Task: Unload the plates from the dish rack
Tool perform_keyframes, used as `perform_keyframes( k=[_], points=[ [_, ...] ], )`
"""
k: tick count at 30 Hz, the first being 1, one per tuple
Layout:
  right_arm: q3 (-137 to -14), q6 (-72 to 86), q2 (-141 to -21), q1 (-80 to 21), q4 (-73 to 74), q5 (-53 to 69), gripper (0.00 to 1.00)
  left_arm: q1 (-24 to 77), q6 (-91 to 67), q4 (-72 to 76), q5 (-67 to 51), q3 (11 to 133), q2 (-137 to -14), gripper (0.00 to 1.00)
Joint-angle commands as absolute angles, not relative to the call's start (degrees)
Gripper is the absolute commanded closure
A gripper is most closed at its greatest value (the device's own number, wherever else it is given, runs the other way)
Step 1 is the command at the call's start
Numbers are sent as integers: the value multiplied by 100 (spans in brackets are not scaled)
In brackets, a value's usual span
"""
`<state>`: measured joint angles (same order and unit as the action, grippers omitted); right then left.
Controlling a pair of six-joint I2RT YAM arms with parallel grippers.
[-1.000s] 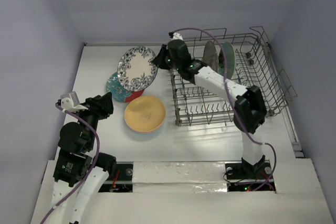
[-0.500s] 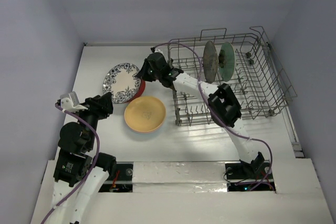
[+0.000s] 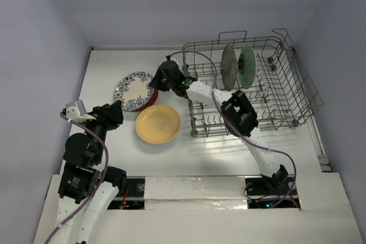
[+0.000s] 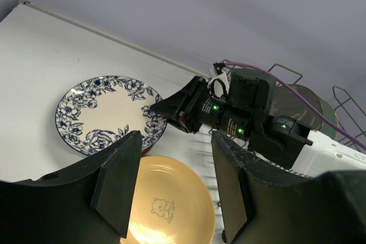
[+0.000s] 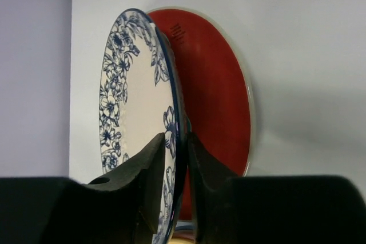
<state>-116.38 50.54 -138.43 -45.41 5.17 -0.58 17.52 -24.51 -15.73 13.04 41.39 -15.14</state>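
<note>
The right claw (image 5: 182, 138) is pressed together on the near rim of the blue-white patterned plate (image 3: 133, 91), one finger above the rim and one below, and holds it at the far left of the worktop (image 3: 103, 67) over a red plate (image 5: 214, 95) that lies flat there. Whether the two plates already touch cannot be told. An orange-yellow plate (image 3: 158, 124) lies just beside them, nearer the arms. In the dish rack (image 3: 280, 98) a dark green plate (image 3: 229, 67) and a teal plate (image 3: 247, 66) stand upright, side by side at the back. The left claw (image 4: 174, 164) hangs spread and empty (it is well clear of the stack). The hazard looks to lie in the release: the pinch is thin and at one edge only, so the plate may swing or slip; let go while tilted or off-centre, it could clatter onto the red plate, slide off it, or trap the lower finger between the two.
</note>
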Motion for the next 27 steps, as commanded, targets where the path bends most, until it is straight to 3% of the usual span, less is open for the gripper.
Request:
perform_keyframes(
  k=[1,4,10,18,22,24,25,26,27],
  points=[
    [-11821,5151,-13473,-4553,-142,35,61,1731,-2435,-1371,1239,4148,-1468,51],
    [-11751,5001,-13474,-4553,-17,35,40,1731,-2435,-1380,1239,4148,-1468,51],
    [-11408,4676,-13175,-4553,377,-517,21,1731,-2443,-1362,1239,4148,-1450,51],
    [-12189,3701,-13210,-4720,1616,-1836,14,1731,-2443,-1389,1230,4140,-1468,51],
    [-11982,3341,-12930,-4825,1383,-2206,14,1731,-2435,-1389,1239,4148,-1468,51],
    [-11752,3051,-12501,-4887,1065,-2066,31,1731,-2443,-1380,1239,4148,-1468,51],
    [-11568,2972,-12341,-4887,985,-2031,71,1731,-2443,-1389,1248,4140,-1476,51],
    [-11445,2797,-12157,-4887,923,-2065,95,1731,-2435,-1397,1239,4140,-1477,51],
    [-11304,2656,-11738,-4887,853,-2170,100,1731,-2435,-1397,1239,4140,-1494,51]
  ],
)
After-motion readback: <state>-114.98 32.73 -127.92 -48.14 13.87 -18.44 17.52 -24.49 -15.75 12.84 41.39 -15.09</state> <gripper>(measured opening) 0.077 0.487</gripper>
